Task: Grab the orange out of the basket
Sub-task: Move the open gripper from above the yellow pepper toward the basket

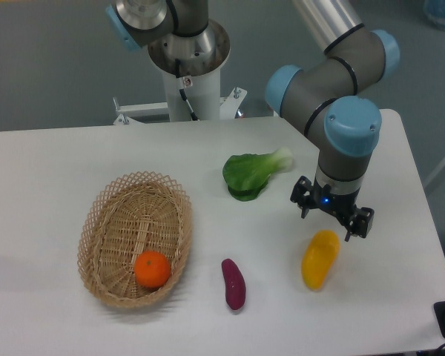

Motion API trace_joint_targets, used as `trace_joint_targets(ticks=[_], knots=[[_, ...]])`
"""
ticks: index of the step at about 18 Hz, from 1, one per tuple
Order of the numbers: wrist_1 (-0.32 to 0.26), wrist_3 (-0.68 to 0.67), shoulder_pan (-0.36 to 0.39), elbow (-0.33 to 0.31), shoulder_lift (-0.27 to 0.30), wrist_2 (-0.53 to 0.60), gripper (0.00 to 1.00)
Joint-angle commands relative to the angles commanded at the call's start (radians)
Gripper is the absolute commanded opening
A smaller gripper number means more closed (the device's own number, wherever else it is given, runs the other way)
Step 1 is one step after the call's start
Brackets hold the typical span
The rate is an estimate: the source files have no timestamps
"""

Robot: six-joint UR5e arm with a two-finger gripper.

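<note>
On the white desk (52, 170), the basket (134, 239) sits at the left with the orange (153, 269) inside, near its front end. Right of it lie a purple sweet potato (233, 284) and, farther back, a leafy green (254, 174). The end effector (332, 213) hangs spread and empty just above a yellow fruit (320, 259).

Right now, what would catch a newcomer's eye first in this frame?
Probably the small round bright-orange orange lying alone in the oval woven wicker basket at the table's left. Next, the grey-and-blue arm's two-finger gripper, open and empty, hovering at the right just above a yellow mango-shaped fruit. Between them lie a green leafy vegetable and a purple sweet potato.
</note>
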Motion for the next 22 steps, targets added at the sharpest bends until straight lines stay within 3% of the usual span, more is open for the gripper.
trace_joint_targets(ticks=[6,11,17,22], knots=[[-0.012,-0.153,-0.07,-0.008,0.003,-0.006,1.0],[-0.014,-0.449,-0.147,-0.006,0.008,-0.017,1.0],[0.0,-0.684,-0.238,-0.023,0.006,-0.026,1.0],[-0.003,-0.761,-0.299,-0.031,0.006,-0.055,1.0]])
